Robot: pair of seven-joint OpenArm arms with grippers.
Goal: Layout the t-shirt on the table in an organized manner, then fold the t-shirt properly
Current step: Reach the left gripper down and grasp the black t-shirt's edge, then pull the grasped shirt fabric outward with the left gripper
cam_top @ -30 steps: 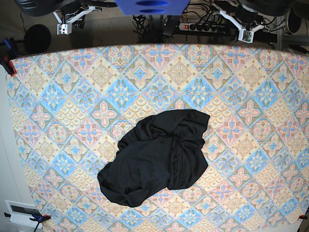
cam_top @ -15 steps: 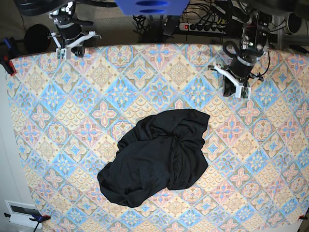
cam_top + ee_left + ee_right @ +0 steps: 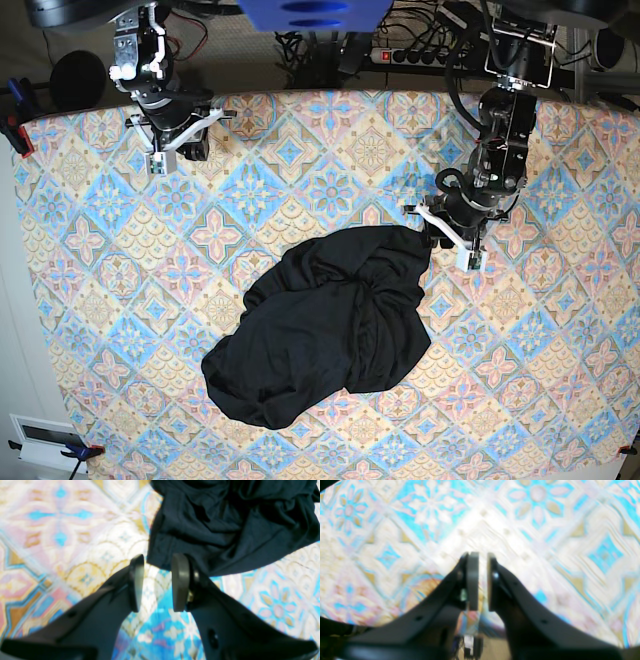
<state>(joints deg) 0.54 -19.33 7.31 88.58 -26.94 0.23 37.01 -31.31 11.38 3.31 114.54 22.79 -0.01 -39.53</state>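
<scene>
The black t-shirt (image 3: pixel 330 330) lies crumpled in a heap on the patterned table (image 3: pixel 100 250), near its middle. My left gripper (image 3: pixel 437 232) hovers at the heap's far right corner. In the left wrist view this left gripper (image 3: pixel 157 563) is open, its fingertips overlapping the t-shirt's edge, with the shirt's corner showing between them. My right gripper (image 3: pixel 180 148) is over the far left of the table, well away from the shirt. Seen from the right wrist, the right gripper (image 3: pixel 482 557) has a narrow gap, with nothing in it but table (image 3: pixel 545 530).
A power strip (image 3: pixel 420 55) and cables lie behind the table's far edge. Clamps (image 3: pixel 15 130) grip the cloth at the left edge. A white box (image 3: pixel 45 435) sits off the near left corner. The shirt is surrounded by bare patterned cloth on all sides.
Both arms have come down from behind the far edge onto the table. The left one reached the shirt's far right corner. Both grippers' jaws have parted. The shirt has not moved.
</scene>
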